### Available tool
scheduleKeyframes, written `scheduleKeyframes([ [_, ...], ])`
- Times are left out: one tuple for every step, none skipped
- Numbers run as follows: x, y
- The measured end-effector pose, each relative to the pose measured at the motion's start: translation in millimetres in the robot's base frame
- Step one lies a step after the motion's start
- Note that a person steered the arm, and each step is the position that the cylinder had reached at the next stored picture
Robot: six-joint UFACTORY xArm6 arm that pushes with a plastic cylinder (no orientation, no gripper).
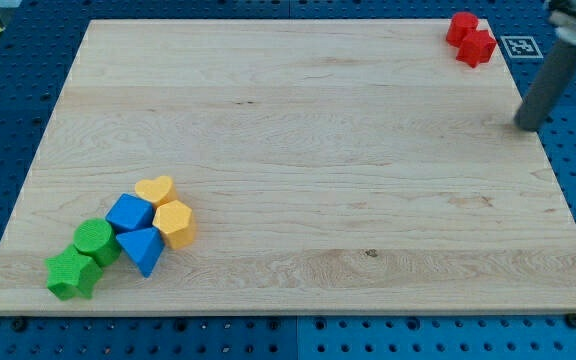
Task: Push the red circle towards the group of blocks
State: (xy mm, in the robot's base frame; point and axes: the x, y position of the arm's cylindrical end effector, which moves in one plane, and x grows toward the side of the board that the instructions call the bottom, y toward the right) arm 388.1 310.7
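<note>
Two red blocks sit touching in the board's top right corner, one [461,27] above and to the left of the other [478,47]. I cannot tell which of them is the circle. My tip [527,127] is at the board's right edge, below and to the right of the red blocks and apart from them. The group of blocks lies at the bottom left: a yellow heart [155,189], a yellow hexagon [175,222], a blue cube [129,213], a blue triangle [143,249], a green circle [95,240] and a green star [71,274].
The wooden board [308,150] lies on a blue perforated table. A black-and-white marker tag [517,45] is just off the board's top right corner, next to the red blocks.
</note>
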Motion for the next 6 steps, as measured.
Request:
scheduleKeyframes([
  [-31, 35],
  [-32, 34],
  [-72, 28],
  [-129, 21],
  [-163, 14],
  [-163, 8],
])
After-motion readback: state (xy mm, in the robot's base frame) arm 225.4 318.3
